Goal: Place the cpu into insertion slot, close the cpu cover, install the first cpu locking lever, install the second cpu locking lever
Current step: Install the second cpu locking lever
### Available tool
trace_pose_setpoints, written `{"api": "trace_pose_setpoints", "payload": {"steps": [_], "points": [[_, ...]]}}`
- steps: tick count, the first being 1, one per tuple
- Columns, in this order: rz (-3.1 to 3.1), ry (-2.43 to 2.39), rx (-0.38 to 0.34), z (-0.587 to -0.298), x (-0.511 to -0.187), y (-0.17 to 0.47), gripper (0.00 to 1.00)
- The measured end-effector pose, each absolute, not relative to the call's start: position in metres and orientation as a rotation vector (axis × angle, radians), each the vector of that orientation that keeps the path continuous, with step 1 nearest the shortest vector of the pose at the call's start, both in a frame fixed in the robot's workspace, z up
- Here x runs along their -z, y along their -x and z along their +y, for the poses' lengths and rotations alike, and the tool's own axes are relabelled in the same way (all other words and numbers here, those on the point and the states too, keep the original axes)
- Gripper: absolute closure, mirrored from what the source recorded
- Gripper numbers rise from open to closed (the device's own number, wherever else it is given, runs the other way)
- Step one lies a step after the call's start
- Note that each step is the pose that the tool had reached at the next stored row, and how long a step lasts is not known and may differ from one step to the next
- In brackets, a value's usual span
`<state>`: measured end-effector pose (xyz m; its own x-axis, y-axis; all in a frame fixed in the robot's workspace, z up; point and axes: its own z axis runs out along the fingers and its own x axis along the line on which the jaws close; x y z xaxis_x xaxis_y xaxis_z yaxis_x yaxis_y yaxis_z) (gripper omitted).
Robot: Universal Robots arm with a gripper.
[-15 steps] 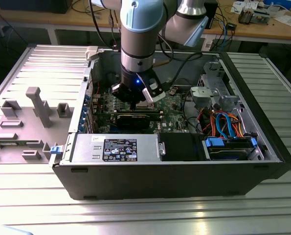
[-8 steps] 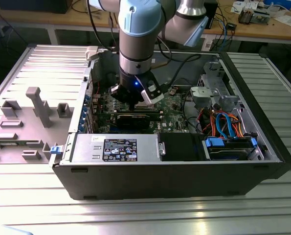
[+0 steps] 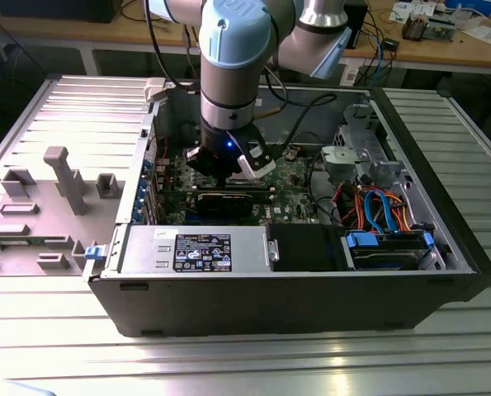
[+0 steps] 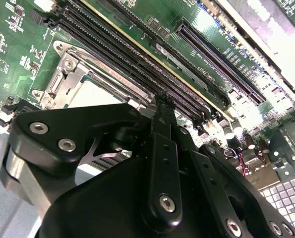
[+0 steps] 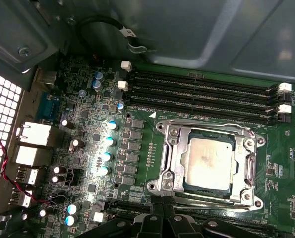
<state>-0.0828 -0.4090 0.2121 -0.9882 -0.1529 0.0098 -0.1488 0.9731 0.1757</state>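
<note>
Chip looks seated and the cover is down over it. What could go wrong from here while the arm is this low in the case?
1. The gripper hangs close over the cpu cover; a careless push could perhaps bend the frame or shift the cpu.
2. The long black memory slots run right beside the insertion slot, so a sideways move may strike them.
3. Loose cables lie in the case near the arm.

I see the cpu (image 5: 208, 162) with a dull, matt grey metal top; the cpu cover (image 5: 173, 159) is shiny bare metal. The tool (image 4: 163, 106) looks matt black, its screws (image 4: 67, 144) glossy steel.
</note>
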Motion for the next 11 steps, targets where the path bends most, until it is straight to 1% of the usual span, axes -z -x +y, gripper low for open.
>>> {"api": "trace_pose_setpoints", "payload": {"steps": [11], "points": [[-3.097, -0.237, 0.278, -0.4098, -0.2121, 0.0839, 0.89]]}}
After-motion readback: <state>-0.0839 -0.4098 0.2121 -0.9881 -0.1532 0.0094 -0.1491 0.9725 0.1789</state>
